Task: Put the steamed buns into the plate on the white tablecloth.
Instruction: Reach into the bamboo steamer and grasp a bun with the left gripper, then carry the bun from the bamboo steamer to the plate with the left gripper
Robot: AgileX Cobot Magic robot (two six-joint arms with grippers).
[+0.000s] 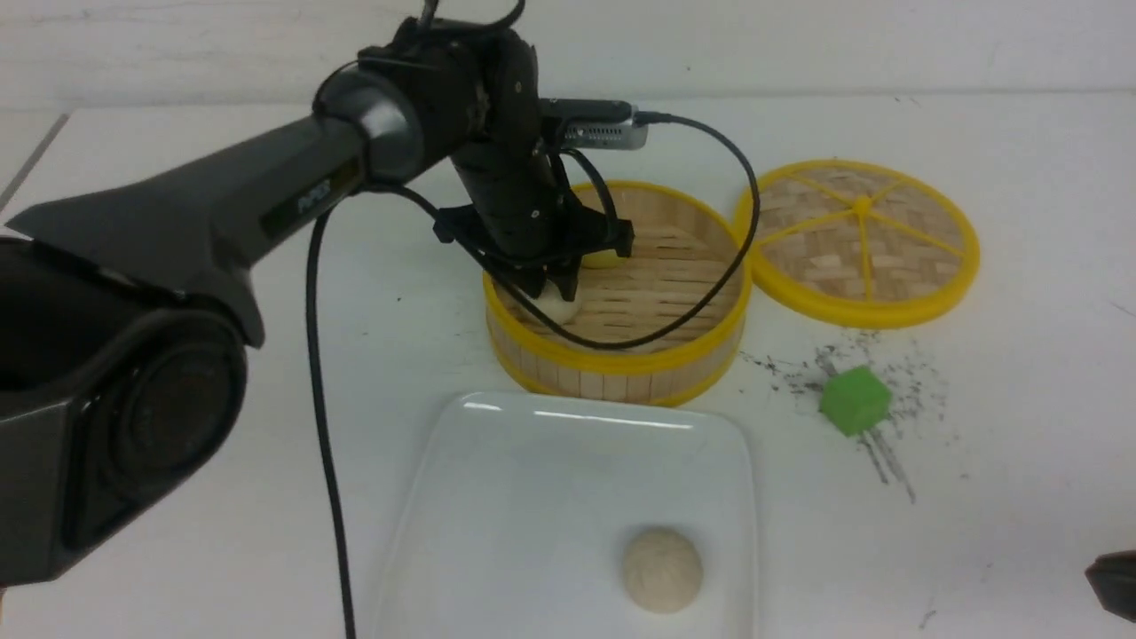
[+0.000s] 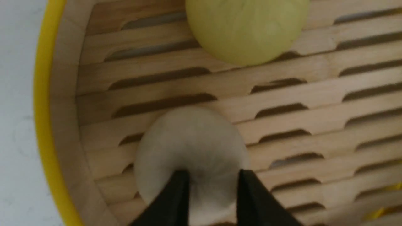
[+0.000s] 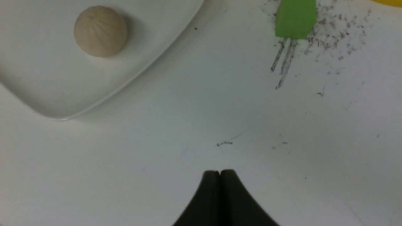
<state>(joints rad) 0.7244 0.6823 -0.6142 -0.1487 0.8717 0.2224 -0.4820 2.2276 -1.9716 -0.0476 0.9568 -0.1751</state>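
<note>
My left gripper (image 1: 552, 291) (image 2: 213, 175) reaches down into the bamboo steamer basket (image 1: 621, 364) (image 2: 44, 94). Its two black fingers pinch an off-white steamed bun (image 1: 561, 309) (image 2: 191, 141), which rests on the basket's slats near the rim. A pale yellow steamed bun (image 1: 603, 259) (image 2: 248, 28) lies just beyond it in the basket. A beige steamed bun (image 1: 662, 569) (image 3: 100, 31) sits in the white plate (image 1: 532, 497) (image 3: 47, 88) on the white tablecloth (image 1: 976, 497). My right gripper (image 3: 220, 172) hovers shut and empty over bare cloth, right of the plate.
The round woven lid (image 1: 856, 240) with yellow spokes lies flat right of the basket. A green cube (image 1: 854, 400) (image 3: 295, 18) stands among dark scuff marks between the lid and the plate. The left arm's cable loops over the basket.
</note>
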